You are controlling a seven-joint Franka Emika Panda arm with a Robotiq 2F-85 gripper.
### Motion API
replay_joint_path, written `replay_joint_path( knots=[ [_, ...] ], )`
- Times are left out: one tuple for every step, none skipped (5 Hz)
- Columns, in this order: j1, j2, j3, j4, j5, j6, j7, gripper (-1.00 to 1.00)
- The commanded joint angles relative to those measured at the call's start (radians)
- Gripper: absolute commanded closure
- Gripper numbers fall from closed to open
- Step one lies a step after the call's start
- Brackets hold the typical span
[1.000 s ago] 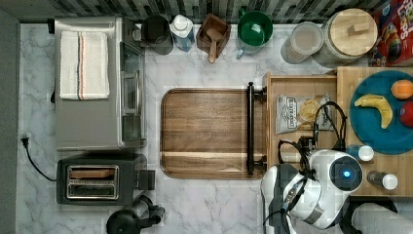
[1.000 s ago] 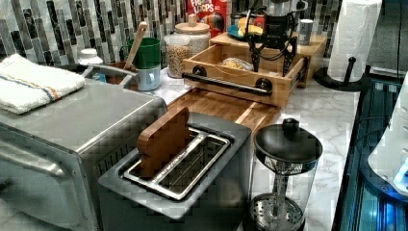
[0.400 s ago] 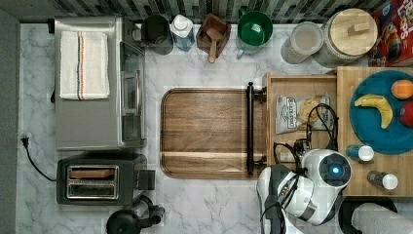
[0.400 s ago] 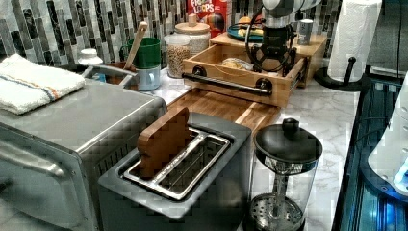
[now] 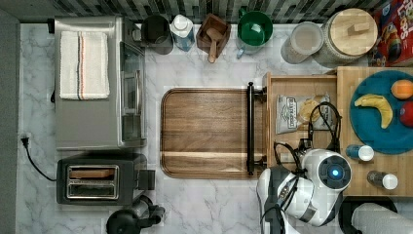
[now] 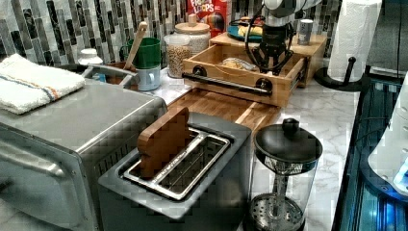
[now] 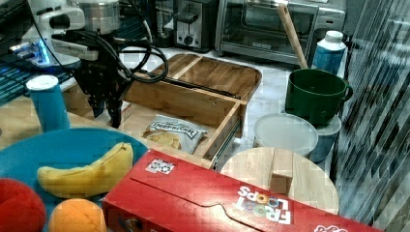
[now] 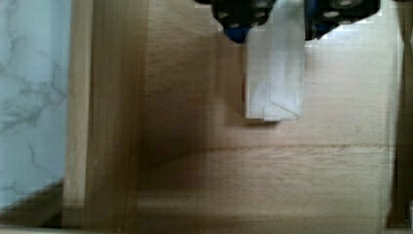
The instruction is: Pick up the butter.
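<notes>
From above, the wooden drawer [image 5: 301,84] stands pulled out beside the cutting board [image 5: 207,131], its black handle bar [image 5: 250,127] running along the board's edge. A snack bag [image 5: 288,113] lies in the drawer toward the end nearer the jars, and the arm's white wrist [image 5: 333,173] covers the other end of the drawer, so from here I cannot see what is under it. Next to the drawer a blue plate [image 5: 377,134] carries a banana [image 5: 375,107]. In the left view, the gripper [image 6: 272,57] reaches down into the drawer [image 6: 240,72] behind the handle bar [image 6: 226,83], black cables looping around it, with the snack bag [image 6: 236,63] lying in the drawer on the left view's left of it. In the right view, the gripper [image 7: 107,110] is low inside the drawer [image 7: 193,108], its dark fingers [image 7: 116,115] pointing at the drawer floor, and a pale block, the butter [image 7: 126,109], shows just beside them near the drawer's end wall; the snack bag [image 7: 171,133] lies well apart from it along the drawer floor. The wrist view is the clearest: the butter [image 8: 272,75] lies flat on the drawer floor [image 8: 292,175], and the fingertips [image 8: 236,33] stand on either side of its near end, the jaws spread with the stick between them; whether the pads touch its sides I cannot tell.
</notes>
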Motion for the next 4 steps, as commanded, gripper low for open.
replay_joint_path(
  knots=[
    [0.057,-0.128,0.028,0.113,-0.067,-0.171,0.037,1.00],
    [0.068,-0.127,0.036,0.179,-0.095,-0.216,0.075,1.00],
    [0.044,-0.129,0.046,0.148,-0.153,-0.079,0.088,1.00],
    [0.053,-0.132,0.047,0.213,-0.125,-0.150,0.035,1.00]
  ],
)
